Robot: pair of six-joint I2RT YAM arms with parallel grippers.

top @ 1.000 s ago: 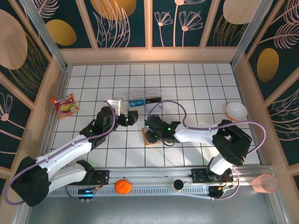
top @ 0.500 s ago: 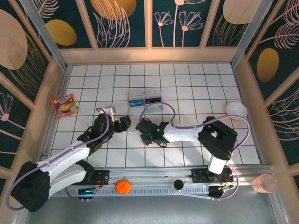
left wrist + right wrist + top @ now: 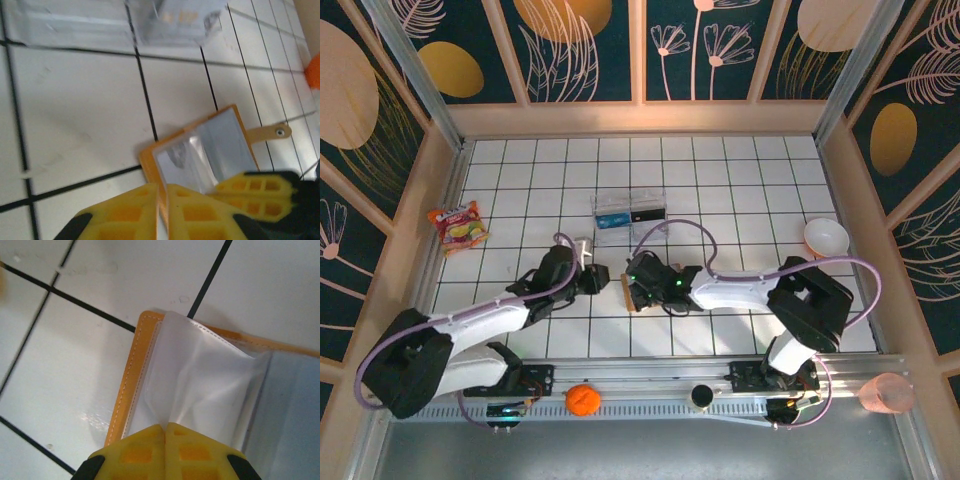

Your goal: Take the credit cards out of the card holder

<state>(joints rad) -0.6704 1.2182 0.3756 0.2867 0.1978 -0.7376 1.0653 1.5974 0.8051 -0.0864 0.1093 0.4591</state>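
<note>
Orange card holder point(image 3: 122, 390), clear sleeve point(image 3: 200, 375) inside

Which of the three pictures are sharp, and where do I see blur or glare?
Top external view: evenly lit and sharp overall. Left wrist view: blurred, the clear plastic box at the top smeared, a pale sheen on the card holder pocket. Right wrist view: stitching fairly sharp, the right gripper close and soft, a small glare patch on the white tile.

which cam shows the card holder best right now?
Left wrist: the open card holder lies nearly whole on the tiles, strap tab included. Right wrist gives one corner and its clear pocket close up; top external, a small orange edge.
</note>
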